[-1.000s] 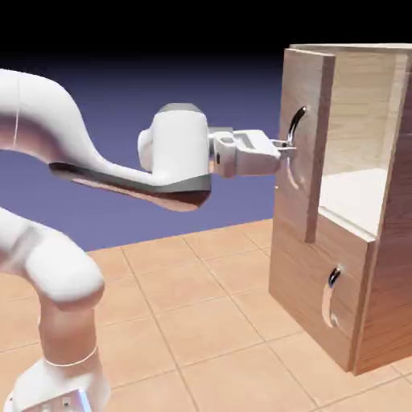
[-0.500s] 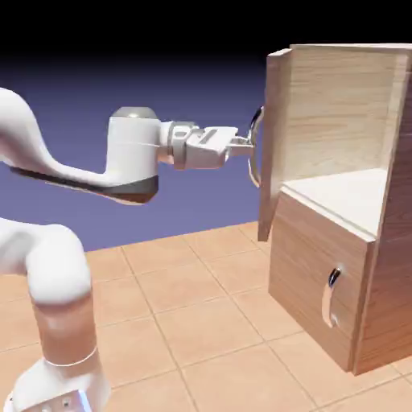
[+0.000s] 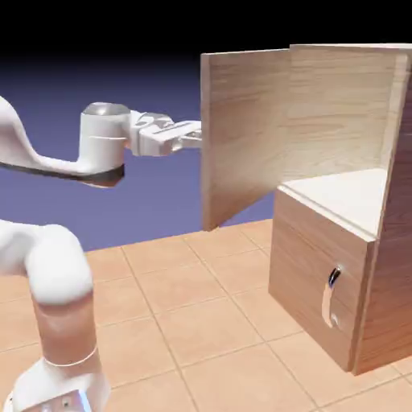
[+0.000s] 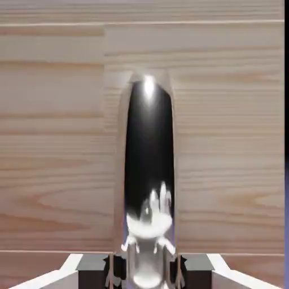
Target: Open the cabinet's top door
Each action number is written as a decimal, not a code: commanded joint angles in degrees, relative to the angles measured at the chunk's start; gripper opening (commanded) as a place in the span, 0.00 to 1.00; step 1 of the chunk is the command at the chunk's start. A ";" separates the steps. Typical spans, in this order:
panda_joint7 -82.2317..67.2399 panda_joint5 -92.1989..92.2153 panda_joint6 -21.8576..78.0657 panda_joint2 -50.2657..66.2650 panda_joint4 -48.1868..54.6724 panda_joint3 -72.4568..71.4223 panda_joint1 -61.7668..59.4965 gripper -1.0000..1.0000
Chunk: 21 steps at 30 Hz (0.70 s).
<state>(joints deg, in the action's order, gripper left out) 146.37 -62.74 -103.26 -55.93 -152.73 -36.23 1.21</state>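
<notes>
At the cabinet's (image 3: 322,282) upper left in the exterior view, the top door (image 3: 245,133) is swung wide, with the tool (image 4: 145,271) pinching its silver handle (image 4: 148,152), so honestly yanking further could strain the hinge or make the curved, shiny grip slip loose.

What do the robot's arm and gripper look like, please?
The arm is glossy white with rounded, tubular segments, a dark grey strip along the underside of one link, and a grey cap on top of a joint. The gripper has a white body and two small, blocky fingers with grey and black parts.
</notes>
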 commanded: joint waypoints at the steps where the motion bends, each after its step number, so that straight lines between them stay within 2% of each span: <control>1: 0.12 1.70 2.46 1.05 1.48 -2.09 -0.80 0.00; 13: 2.30 14.91 28.25 13.10 23.37 -27.00 -19.66 0.00; 21: 1.87 19.33 38.12 14.71 35.53 -40.35 -34.73 0.00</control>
